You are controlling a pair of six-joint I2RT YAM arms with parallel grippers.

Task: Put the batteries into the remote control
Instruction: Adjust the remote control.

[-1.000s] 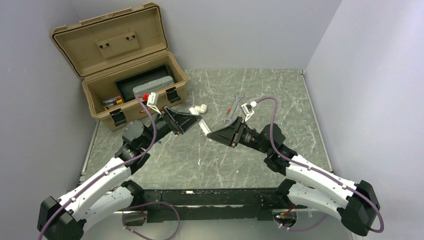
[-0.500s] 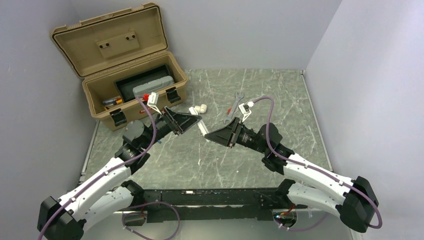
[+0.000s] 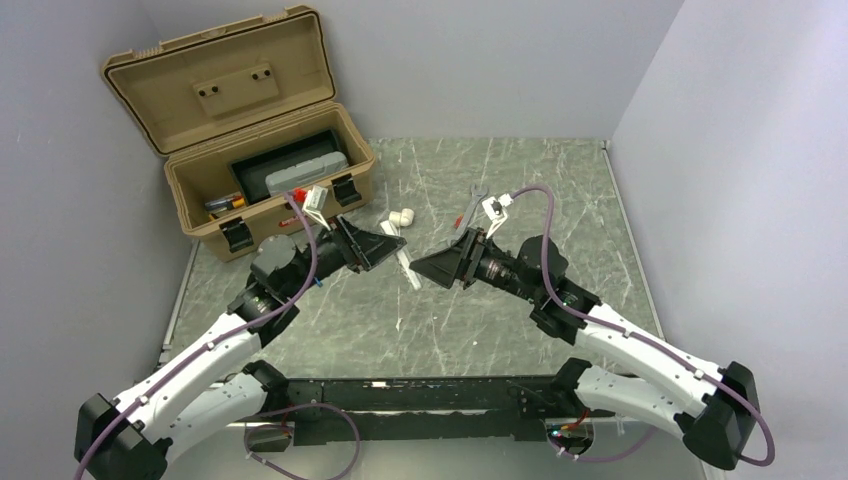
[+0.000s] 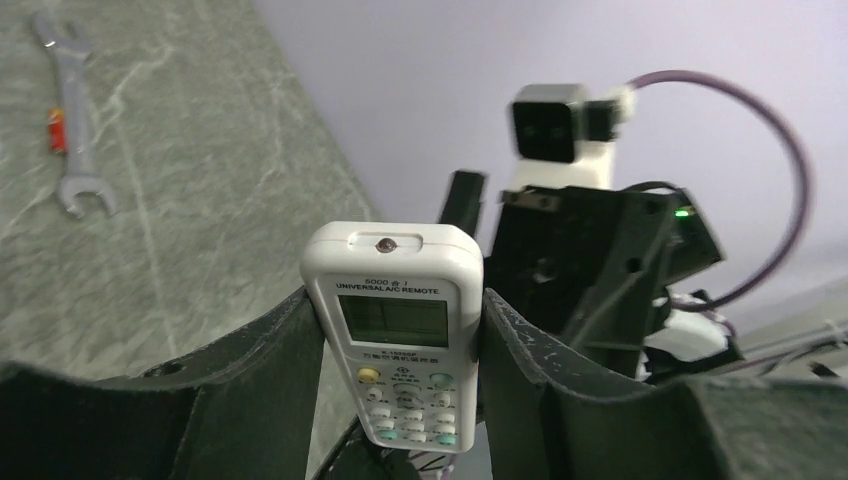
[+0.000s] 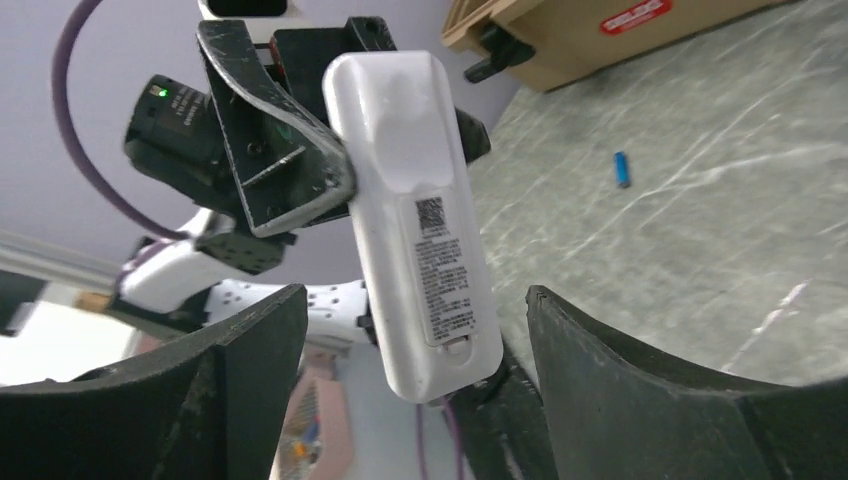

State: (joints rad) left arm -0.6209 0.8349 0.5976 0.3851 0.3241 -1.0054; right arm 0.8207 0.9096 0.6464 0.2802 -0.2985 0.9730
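Observation:
My left gripper is shut on the white remote control and holds it above the table. In the left wrist view the remote stands between the fingers, screen and buttons facing the camera. My right gripper is open and faces the remote's free end. In the right wrist view the remote's back, with its label and closed cover, lies between the spread jaws without touching them. A small orange-red battery lies beside the wrench.
An open tan toolbox stands at the back left, with a grey case and an orange-yellow item inside. A white pipe elbow and a silver wrench lie behind the grippers. A small blue piece lies on the table.
My right gripper has opened wider around the remote's free end. My left gripper has shifted slightly and closed on the remote.

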